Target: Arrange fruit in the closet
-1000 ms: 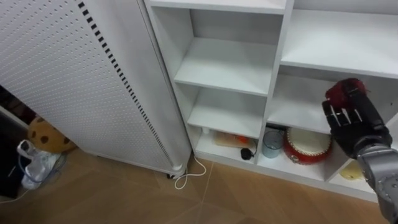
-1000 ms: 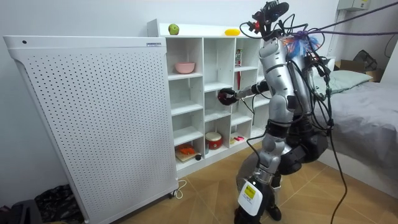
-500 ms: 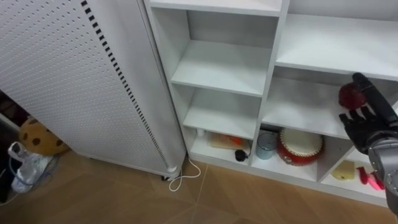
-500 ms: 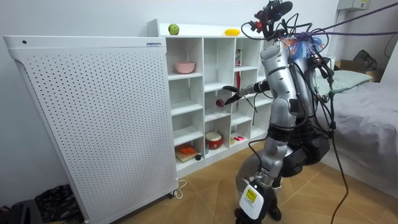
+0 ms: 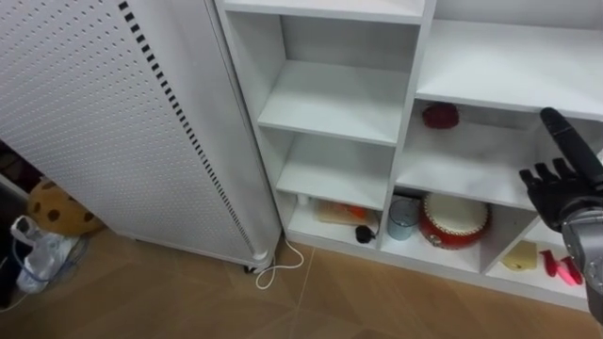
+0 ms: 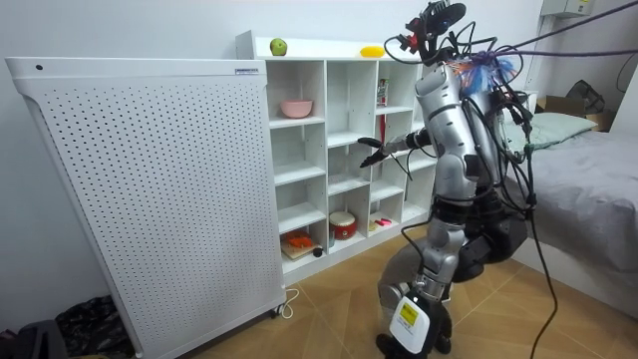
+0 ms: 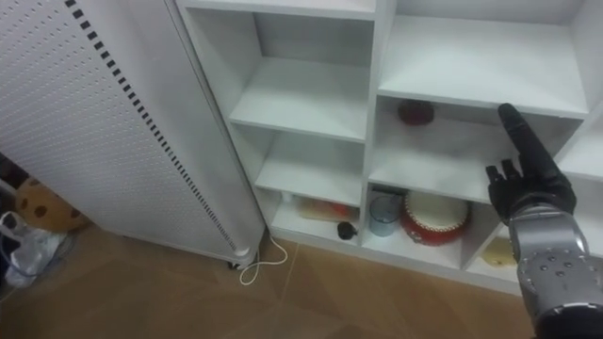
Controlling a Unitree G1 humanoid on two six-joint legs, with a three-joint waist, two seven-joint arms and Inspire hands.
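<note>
A dark red fruit (image 5: 440,115) lies by itself at the back of a middle compartment of the white closet (image 5: 413,102), seen too in the right eye view (image 7: 415,111). My right hand (image 5: 558,181) hovers in front of that shelf, to the fruit's right and nearer me, open with fingers stretched and nothing in it. The room view has the robot standing before the closet, its right hand (image 6: 371,156) held out at the shelf's front edge.
A green apple (image 6: 278,47) and a yellow fruit (image 6: 372,51) sit on the closet's top, a pink bowl (image 6: 295,108) on an upper shelf. The bottom row holds a red round tin (image 5: 458,221) and a blue cup (image 5: 406,218). A white perforated panel (image 5: 113,122) stands left.
My right hand opened and let go of the red fruit, which now rests at the back of the shelf. The hand has drawn back a little toward me.
</note>
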